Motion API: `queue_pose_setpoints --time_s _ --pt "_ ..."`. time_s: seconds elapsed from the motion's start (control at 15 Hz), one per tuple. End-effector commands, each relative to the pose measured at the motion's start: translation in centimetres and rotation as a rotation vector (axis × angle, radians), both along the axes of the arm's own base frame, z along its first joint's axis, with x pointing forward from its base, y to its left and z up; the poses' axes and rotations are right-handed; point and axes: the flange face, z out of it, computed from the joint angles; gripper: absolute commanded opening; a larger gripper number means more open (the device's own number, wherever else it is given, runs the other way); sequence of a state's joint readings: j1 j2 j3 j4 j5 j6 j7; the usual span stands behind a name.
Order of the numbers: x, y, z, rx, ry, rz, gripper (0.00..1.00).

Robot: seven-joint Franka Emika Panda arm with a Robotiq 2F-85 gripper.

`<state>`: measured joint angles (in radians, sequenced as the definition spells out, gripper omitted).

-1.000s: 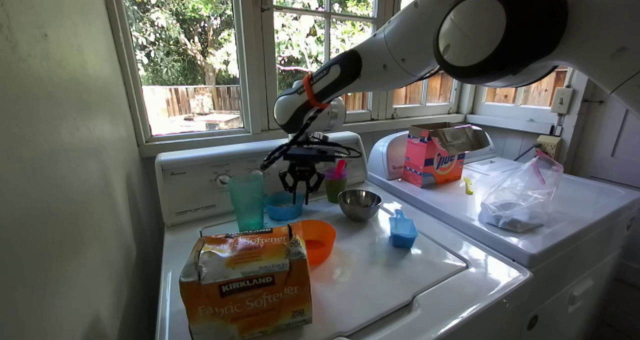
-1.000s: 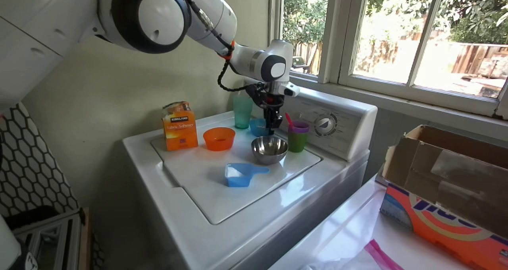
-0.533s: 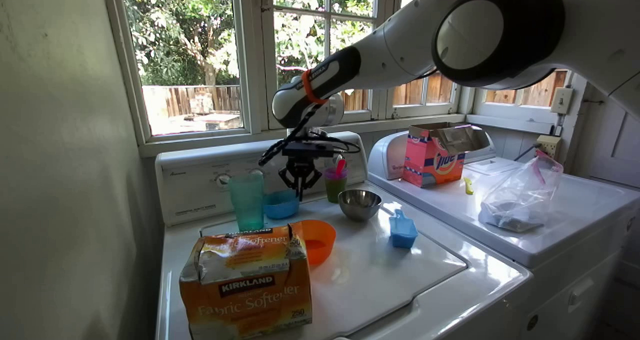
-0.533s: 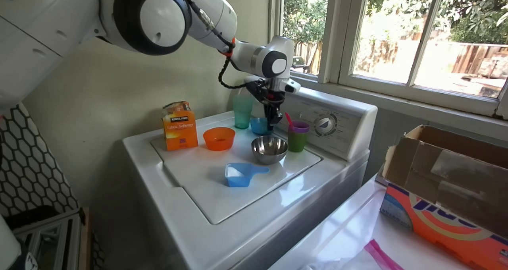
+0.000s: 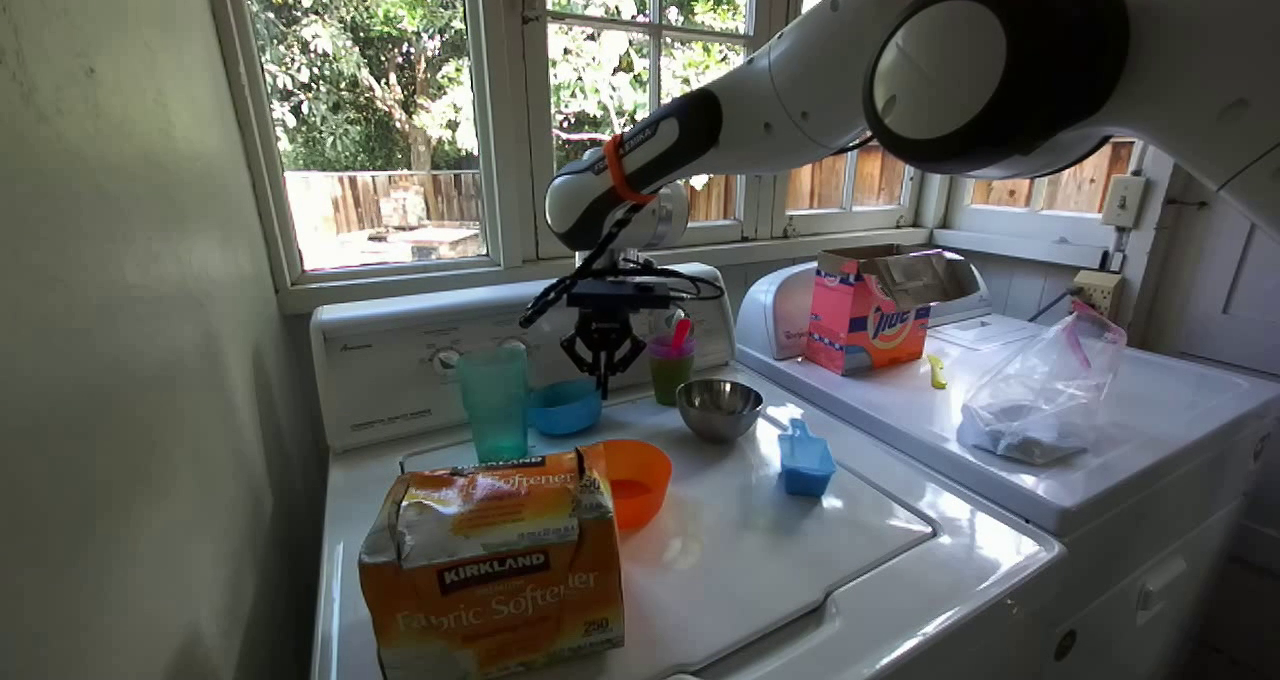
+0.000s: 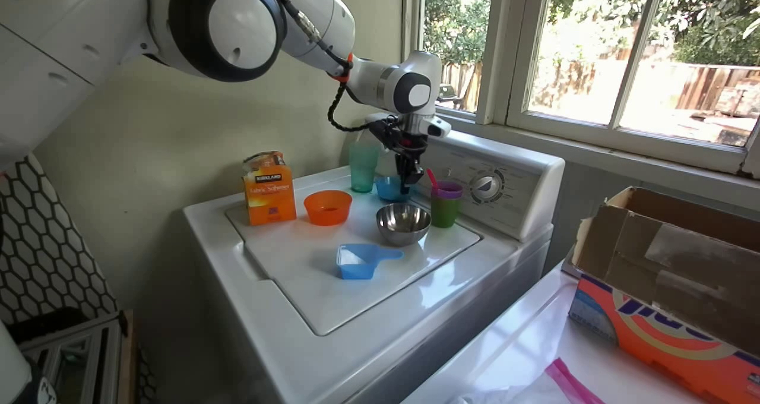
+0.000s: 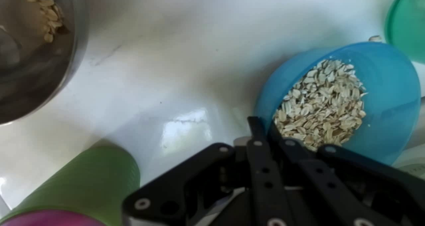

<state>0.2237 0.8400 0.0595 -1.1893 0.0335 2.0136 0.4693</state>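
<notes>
In an exterior view, the top of a glossy white washing machine [image 5: 780, 555] fills the middle. At its near left stands a worn orange cardboard box [image 5: 490, 580], with a round orange plastic bowl [image 5: 643, 485] just beyond, to the right. At far left stands a tall translucent teal tumbler [image 5: 493, 405]. Right of it is a round blue plastic bowl [image 5: 565, 418]; whether its base touches the surface is unclear. Farther right are a green cup with a purple rim [image 5: 672, 382], a round steel bowl [image 5: 718, 422] and, nearer, a light-blue plastic scoop [image 5: 806, 472]. A second white machine [image 5: 1170, 410], at right, carries an open pink-and-orange carton [image 5: 865, 330], a small yellow object [image 5: 936, 372] and a clear plastic bag [image 5: 1045, 400].
</notes>
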Motion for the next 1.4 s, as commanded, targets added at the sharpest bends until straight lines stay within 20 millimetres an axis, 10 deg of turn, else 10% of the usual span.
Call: queue_pose_setpoints --time_s 0.0,0.67,1.33 --pt "-0.2 -0.7 0.9 -0.021 -0.014 0.015 0.01" --pt "-3.2 -0.9 6.3 -0.006 -0.057 0.083 0.01" --pt "-11.9 -2.5 14.4 0.033 -0.123 0.047 0.01"
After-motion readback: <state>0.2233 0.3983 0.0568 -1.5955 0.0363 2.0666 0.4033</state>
